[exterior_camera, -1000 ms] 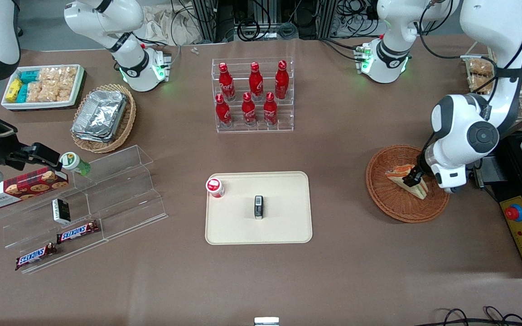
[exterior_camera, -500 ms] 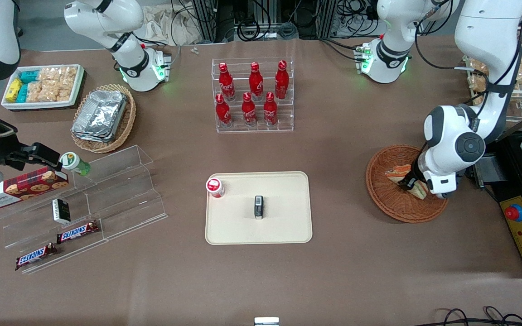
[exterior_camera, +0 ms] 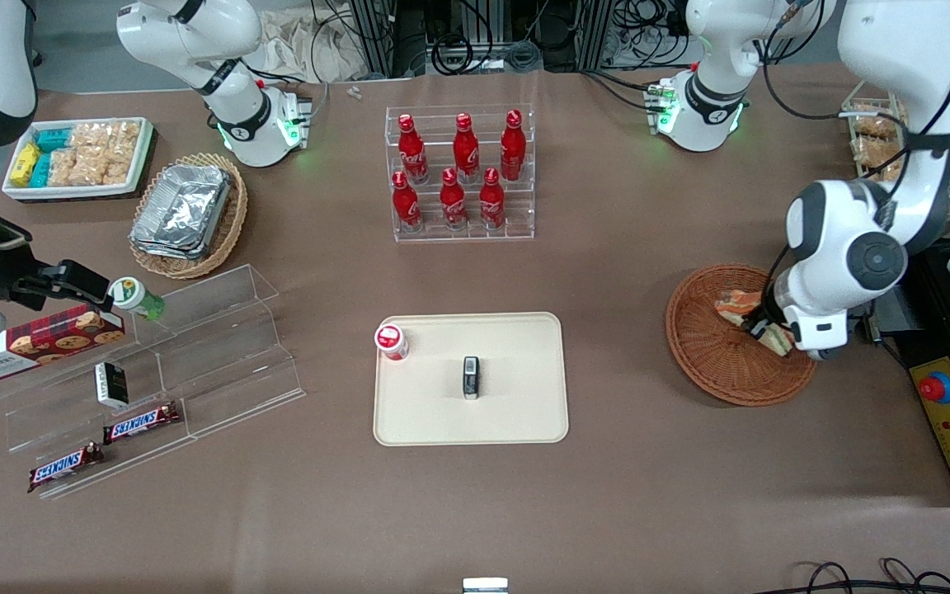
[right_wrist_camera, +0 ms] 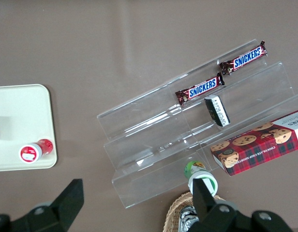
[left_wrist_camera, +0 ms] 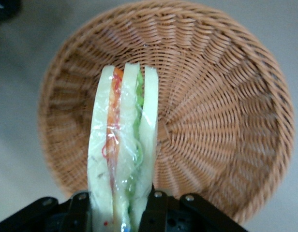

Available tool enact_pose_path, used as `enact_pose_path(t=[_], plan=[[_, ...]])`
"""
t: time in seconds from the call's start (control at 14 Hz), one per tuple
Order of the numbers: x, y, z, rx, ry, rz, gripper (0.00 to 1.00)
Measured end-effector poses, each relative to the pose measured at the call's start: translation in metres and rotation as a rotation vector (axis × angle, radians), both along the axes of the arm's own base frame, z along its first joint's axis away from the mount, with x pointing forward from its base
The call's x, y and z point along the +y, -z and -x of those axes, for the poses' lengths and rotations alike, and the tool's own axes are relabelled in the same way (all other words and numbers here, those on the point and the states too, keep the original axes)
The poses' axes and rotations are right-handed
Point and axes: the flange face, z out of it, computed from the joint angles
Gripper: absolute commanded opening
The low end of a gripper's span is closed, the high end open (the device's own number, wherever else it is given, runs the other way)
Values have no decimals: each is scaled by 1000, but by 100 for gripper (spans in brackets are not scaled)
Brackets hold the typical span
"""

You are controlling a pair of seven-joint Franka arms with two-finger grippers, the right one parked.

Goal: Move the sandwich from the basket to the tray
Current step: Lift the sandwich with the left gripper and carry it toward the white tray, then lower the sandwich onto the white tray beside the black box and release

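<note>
tray [exterior_camera: 516, 412] is sitting mid-table, carrying a red-capped bottle [exterior_camera: 391, 341] and a small dark box [exterior_camera: 471, 377] | gripper [exterior_camera: 765, 327] is hanging over the basket [exterior_camera: 714, 363], fingers [left_wrist_camera: 156, 208] pinching the sandwich [left_wrist_camera: 124, 150] around its middle | sandwich is standing on edge above the weave

I see the sandwich [left_wrist_camera: 122, 159]: white bread, orange-red and green filling. Basket [exterior_camera: 710, 363] reddish-brown woven wicker; tray [exterior_camera: 516, 412] plain cream, tabletop [exterior_camera: 607, 495] brown.

Your gripper [exterior_camera: 762, 324] grips the sandwich [exterior_camera: 740, 304] over the basket [exterior_camera: 710, 359]. Bare table lies between it and the tray [exterior_camera: 516, 412], where a small bottle [exterior_camera: 391, 341] and dark box [exterior_camera: 471, 377] stand.
</note>
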Motion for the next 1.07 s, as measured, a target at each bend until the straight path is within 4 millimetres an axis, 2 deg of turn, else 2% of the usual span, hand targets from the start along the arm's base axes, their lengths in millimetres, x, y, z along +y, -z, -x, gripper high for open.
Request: enact_pose_path(t=[0.07, 0.14, 0.21, 0.36, 0.57, 0.79, 0.93, 1.07], plan=[[-15, -31, -4, 0, 52, 4, 0], [-37, -59, -7, -14, 112, 10, 0], [-68, -79, -8, -29, 189, 20, 0], [-134, -91, 1, -49, 343, 44, 0], [-217, -90, 14, -54, 574, 95, 0], [-287, -84, 10, -93, 733, 155, 0], [-337, -66, 13, -113, 836, 158, 0], [-373, -32, 16, -93, 894, 168, 0]])
